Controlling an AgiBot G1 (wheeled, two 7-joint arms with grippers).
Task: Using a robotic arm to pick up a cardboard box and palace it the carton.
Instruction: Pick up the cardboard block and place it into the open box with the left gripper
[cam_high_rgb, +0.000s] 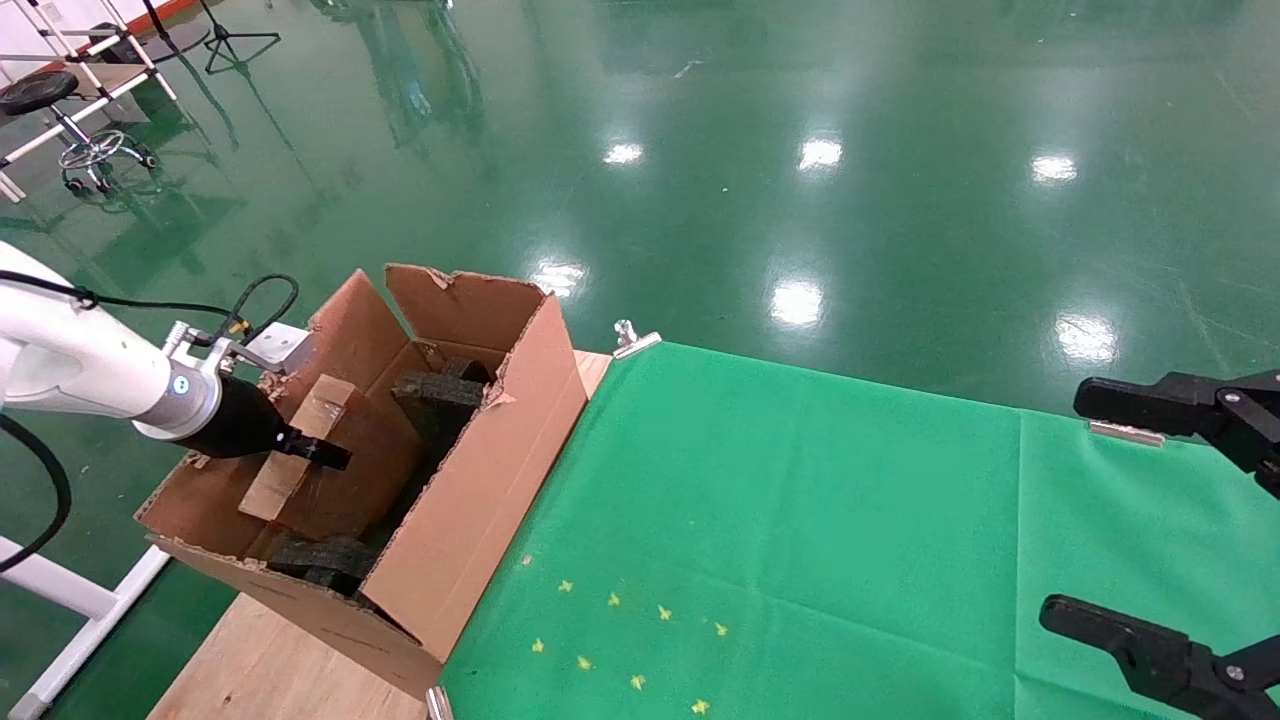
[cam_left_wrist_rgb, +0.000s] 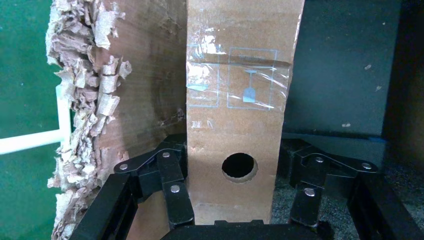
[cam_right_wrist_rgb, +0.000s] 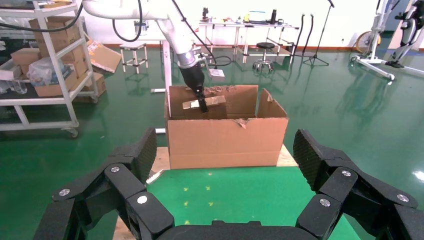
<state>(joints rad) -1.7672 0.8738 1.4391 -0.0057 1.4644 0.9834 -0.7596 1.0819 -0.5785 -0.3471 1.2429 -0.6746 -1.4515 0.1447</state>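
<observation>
- Broadly, the counter (cam_high_rgb: 800, 520) with its green cloth stretches away to the right of the working gripper, and the carton (cam_high_rgb: 480, 490) stands at its left end, flaps up and edges torn.
- Dark foam pieces (cam_high_rgb: 440, 395) lie inside the carton, just beyond and below the left gripper.
- The robotic arm (cam_high_rgb: 90, 375) reaches in over the carton's ragged left flap, its black wrist angled down into the opening.
- The left gripper (cam_high_rgb: 315, 450) is closed on the cardboard box (cam_high_rgb: 300, 455). In the left wrist view the fingers (cam_left_wrist_rgb: 172, 187) press the box's two long sides (cam_left_wrist_rgb: 235, 130), and its taped face with a round hole runs straight out ahead of the gripper.
- The box is held inside the carton's mouth, tilted, with its lower end close to the carton's contents. Whether it already rests on the foam cannot be told.
- The right gripper (cam_right_wrist_rgb: 225, 165) hangs parked well apart over the right end of the counter, its jaws spread wide and empty.
- By my judgement the pick and the carry are done. What is left is to settle the box onto the foam, let go of it, and draw the arm back out past the torn flap (cam_left_wrist_rgb: 95, 100) that sits just beside the gripper.
</observation>
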